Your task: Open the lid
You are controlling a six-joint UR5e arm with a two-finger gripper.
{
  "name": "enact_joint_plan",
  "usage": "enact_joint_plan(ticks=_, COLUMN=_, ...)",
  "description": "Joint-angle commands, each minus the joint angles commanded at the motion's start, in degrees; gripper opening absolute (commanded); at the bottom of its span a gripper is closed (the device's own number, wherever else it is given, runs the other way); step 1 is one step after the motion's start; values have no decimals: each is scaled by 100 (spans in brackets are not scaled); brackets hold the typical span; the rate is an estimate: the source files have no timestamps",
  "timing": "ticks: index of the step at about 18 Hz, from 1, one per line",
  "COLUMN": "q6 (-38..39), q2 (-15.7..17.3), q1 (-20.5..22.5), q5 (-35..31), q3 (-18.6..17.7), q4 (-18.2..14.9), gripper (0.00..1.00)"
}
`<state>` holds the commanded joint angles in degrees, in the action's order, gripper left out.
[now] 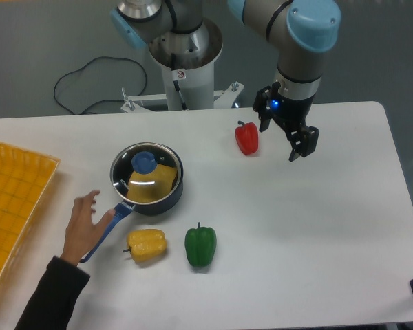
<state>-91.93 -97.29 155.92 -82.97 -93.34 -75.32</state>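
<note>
Glass lid (146,172) on saucepan (149,194); pincer (283,135) spread, aloft

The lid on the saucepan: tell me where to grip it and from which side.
Grip the blue knob at the centre of the lid, coming straight down from above. The lid lies flat on the saucepan, its thin rim flush, so the raised knob is likely the only graspable part. The gripper hangs well off to the right.

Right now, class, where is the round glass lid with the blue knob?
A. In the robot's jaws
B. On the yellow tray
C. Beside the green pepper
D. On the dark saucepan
D: the round glass lid with the blue knob sits on the dark saucepan, far from the gripper.
</note>
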Motion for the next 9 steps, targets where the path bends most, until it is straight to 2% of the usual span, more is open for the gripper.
enact_joint_plan(ticks=9, q6=79, q2=35, q1=-44, q5=44, q3=-17, q4=-26, gripper=100)
